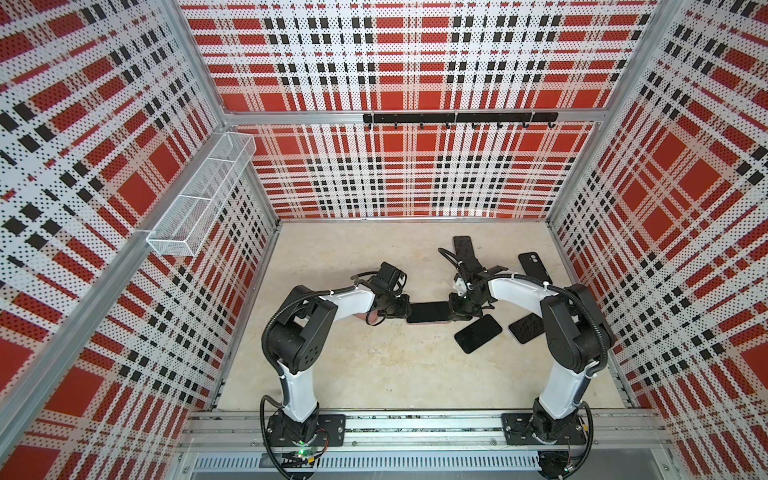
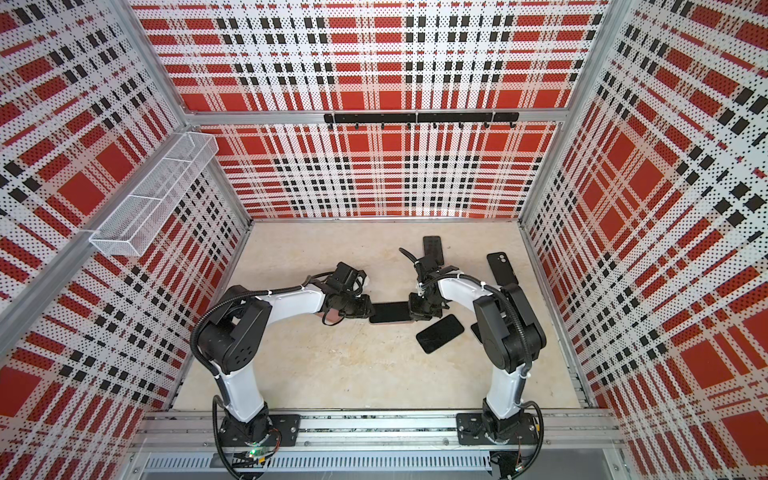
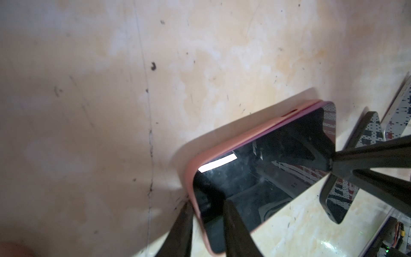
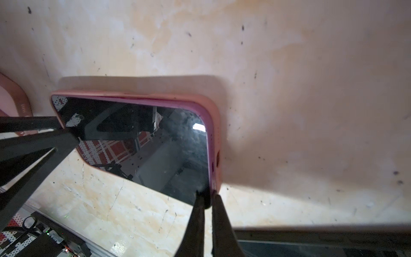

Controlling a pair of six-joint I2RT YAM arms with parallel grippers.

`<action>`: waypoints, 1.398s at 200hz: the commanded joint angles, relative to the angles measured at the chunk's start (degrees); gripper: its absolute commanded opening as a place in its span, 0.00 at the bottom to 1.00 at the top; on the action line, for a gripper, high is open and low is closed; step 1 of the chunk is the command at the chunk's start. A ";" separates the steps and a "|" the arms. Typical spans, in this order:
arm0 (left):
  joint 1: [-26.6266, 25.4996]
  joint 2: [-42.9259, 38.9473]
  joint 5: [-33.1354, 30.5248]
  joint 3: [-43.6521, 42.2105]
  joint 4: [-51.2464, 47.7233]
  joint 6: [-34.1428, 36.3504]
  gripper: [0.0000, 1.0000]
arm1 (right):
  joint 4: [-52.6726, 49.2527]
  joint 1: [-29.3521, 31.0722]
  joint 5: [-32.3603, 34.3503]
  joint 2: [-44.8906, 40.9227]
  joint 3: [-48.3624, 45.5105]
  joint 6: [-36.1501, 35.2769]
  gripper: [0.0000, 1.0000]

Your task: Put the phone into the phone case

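Beige worktop [image 1: 374, 365], plaid walls [image 1: 415, 166]. Phone [image 1: 428, 311] lying mid-worktop, sitting partly in case [image 3: 222, 142]. Left gripper [image 3: 206, 231] pinching case end, right gripper [image 4: 209, 207] pinching phone corner. Advice: pressing proud corner down evenly, holding case steady.

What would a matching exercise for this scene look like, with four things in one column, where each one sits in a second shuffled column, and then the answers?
Things
1. pink case
2. left gripper
3. wire basket
4. hook rail

Places
A. on the back wall
B. on a side wall
C. on the table, under the phone
D. closed on one short end of the case

Pairs: 1-C, 2-D, 3-B, 4-A
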 commanded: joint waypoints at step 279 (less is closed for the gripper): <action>-0.59 2.82 -2.50 0.27 -1.83 2.67 0.28 | -16.04 2.00 14.84 2.71 12.70 -6.99 0.15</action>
